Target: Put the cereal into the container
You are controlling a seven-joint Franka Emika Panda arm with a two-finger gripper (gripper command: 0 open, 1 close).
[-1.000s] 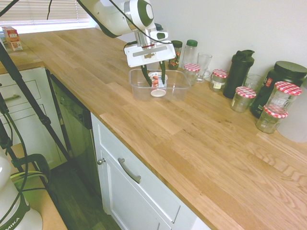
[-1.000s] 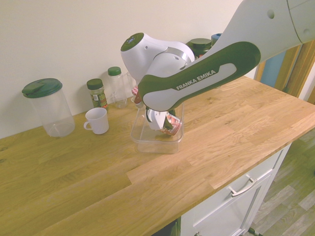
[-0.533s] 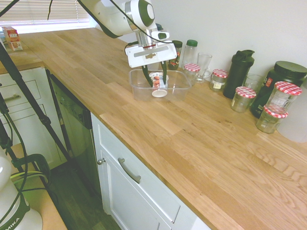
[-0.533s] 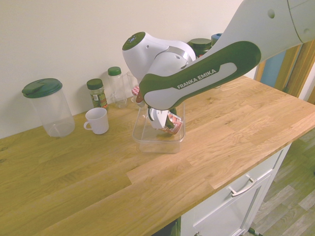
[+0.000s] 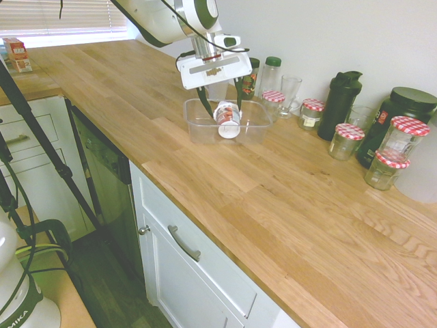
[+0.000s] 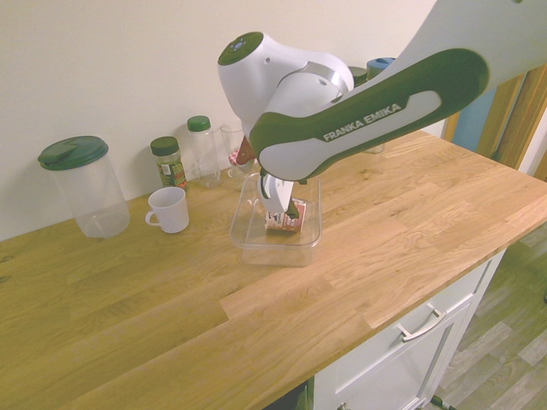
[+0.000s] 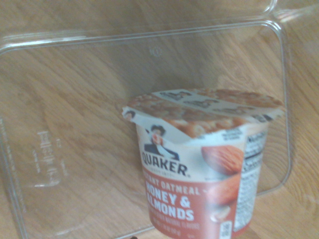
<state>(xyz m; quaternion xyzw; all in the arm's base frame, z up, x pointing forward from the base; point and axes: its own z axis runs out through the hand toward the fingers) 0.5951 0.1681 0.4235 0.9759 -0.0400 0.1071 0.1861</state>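
Hand (image 5: 220, 98) higher, fingers apart off cereal (image 5: 227, 120).

A: What is cut off or hidden?
B: The cereal (image 7: 209, 169) cup's base is cut by the wrist picture's edge. In the second exterior view, the container (image 6: 256, 243) is partly hidden by the arm.

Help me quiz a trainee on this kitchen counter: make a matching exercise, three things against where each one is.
Things:
1. cereal
2. white mug
3. black shaker bottle

Places:
A. by the wall, among the red-lidded jars
B. inside the container
C. beside the green-lidded pitcher

Pairs: 1-B, 2-C, 3-A
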